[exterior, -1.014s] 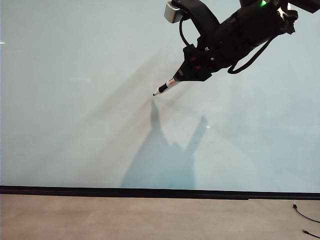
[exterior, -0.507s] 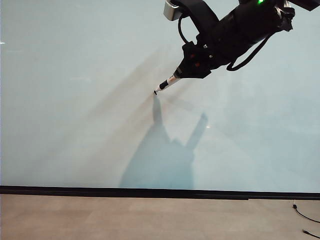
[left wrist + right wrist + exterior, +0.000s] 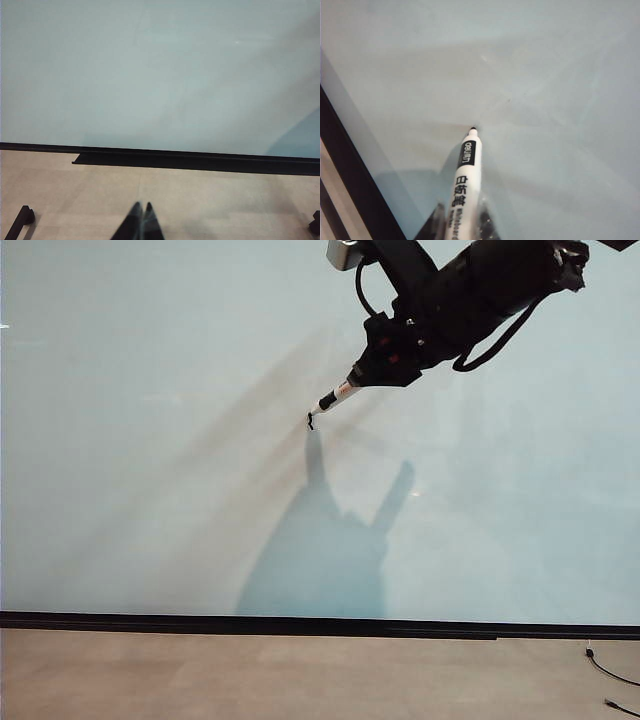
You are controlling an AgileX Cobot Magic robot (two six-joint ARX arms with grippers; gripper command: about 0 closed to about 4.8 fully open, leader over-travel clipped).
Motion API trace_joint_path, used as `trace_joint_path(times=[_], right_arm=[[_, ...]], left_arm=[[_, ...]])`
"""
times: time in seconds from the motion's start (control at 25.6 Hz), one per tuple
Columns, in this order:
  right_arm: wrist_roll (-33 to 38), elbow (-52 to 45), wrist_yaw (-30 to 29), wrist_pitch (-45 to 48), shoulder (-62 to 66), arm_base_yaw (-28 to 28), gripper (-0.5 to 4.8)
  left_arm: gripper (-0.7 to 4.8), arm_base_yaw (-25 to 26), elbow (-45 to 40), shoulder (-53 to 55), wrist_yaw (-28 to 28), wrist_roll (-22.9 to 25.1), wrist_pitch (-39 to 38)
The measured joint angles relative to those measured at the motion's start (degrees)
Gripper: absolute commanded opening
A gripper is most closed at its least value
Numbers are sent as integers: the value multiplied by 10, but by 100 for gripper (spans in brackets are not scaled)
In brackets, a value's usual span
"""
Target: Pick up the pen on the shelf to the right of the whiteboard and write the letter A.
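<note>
One short black mark [image 3: 311,421] now on whiteboard [image 3: 150,440], bare a second ago | right gripper [image 3: 372,372] clamps pen [image 3: 331,402], tip touching board upper-middle | left gripper [image 3: 141,220] closed, empty, low | letter A just begun

White pen [image 3: 464,185] slanted, dark tip on pale whiteboard [image 3: 150,440], seemingly touching a tiny black mark [image 3: 311,422]

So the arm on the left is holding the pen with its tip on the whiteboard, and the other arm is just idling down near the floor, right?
Not quite: the right gripper holds the pen, tip on the whiteboard, as the right wrist view shows. The left gripper idles, shut and empty, above the floor.
</note>
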Motion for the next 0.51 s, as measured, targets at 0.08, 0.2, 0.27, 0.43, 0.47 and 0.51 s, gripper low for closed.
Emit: trace_joint_path(times=[0.08, 0.2, 0.27, 0.43, 0.47, 0.51], right_arm=[[-4, 0, 3, -3, -4, 0, -4], [-6, 0, 6, -5, -10, 0, -4], [-7, 0, 8, -6, -18, -1, -4], [-9, 0, 15, -8, -31, -1, -4], [-10, 0, 15, -8, -33, -1, -4], [-11, 0, 16, -8, -35, -2, -4]], left_arm=[[-4, 0, 0, 0, 0, 0, 0], [-5, 0, 0, 0, 0, 0, 0], [-5, 0, 0, 0, 0, 0, 0], [-5, 0, 0, 0, 0, 0, 0], [-4, 0, 0, 0, 0, 0, 0], [-4, 0, 0, 0, 0, 0, 0]])
